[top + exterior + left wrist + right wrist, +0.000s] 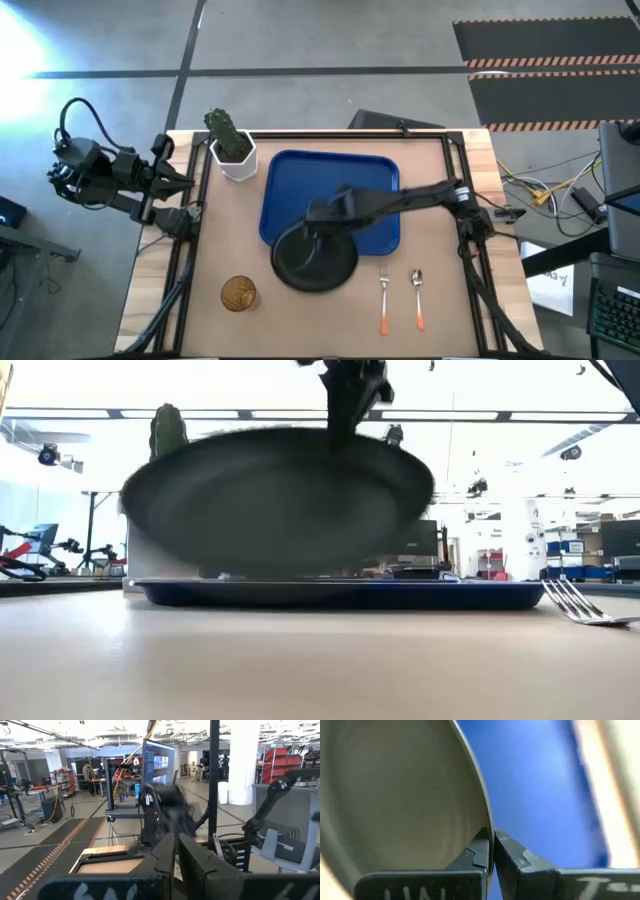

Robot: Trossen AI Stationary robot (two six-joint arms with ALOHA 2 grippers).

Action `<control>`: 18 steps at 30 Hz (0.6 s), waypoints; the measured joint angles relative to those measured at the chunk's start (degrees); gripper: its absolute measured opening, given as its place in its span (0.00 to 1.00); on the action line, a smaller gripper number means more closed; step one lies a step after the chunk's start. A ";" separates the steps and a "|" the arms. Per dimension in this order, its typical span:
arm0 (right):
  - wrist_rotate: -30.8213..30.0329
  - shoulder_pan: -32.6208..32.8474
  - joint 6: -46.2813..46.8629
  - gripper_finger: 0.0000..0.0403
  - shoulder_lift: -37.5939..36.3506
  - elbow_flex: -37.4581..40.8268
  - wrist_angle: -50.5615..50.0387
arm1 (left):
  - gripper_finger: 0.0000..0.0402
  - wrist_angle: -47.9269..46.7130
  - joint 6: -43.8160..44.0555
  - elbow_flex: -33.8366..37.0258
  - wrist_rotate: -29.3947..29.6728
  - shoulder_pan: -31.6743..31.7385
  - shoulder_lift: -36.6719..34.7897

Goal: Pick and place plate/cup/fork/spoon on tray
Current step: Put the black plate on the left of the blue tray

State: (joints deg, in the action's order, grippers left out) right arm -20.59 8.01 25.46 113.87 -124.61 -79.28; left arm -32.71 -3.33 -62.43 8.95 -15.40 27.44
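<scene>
The dark plate [315, 262] hangs from my right gripper [327, 222], which is shut on its rim. It is over the near edge of the blue tray [300, 175]. In the low view the plate [280, 500] is tilted and clear of the tray [400, 596]. The amber cup [238, 293] stands on the table near left. The fork [383, 295] and the spoon [418, 297] lie side by side near right, and the fork's tines show in the low view [575, 603]. My left gripper [185, 183] waits shut at the table's left edge. My right gripper pinches the plate's rim [487, 827] between its two fingers, one on the inside of the plate and one outside. The fingers come from above, pointing down, at the plate's far edge. The plate hangs tilted below them, lifted clear of table and tray.
A white pot with a green cactus [232, 150] stands at the tray's far left corner. Bare wood lies between the cup and the fork. A dark frame runs along both table sides.
</scene>
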 joint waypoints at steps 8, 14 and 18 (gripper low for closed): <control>-9.96 -8.19 -3.56 0.02 -8.23 -1.66 0.24 | 0.02 0.04 0.00 0.52 0.01 0.00 0.00; -8.10 -13.37 -5.71 0.02 -8.88 0.02 0.25 | 0.02 0.07 0.00 0.52 0.02 0.00 -0.07; -3.15 -16.73 -6.71 0.02 -8.11 4.15 0.63 | 0.02 0.07 0.00 0.52 0.02 0.00 -0.11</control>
State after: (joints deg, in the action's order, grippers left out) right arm -23.74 -8.72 18.75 105.76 -120.46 -78.65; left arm -32.64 -3.33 -61.91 8.97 -15.40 27.33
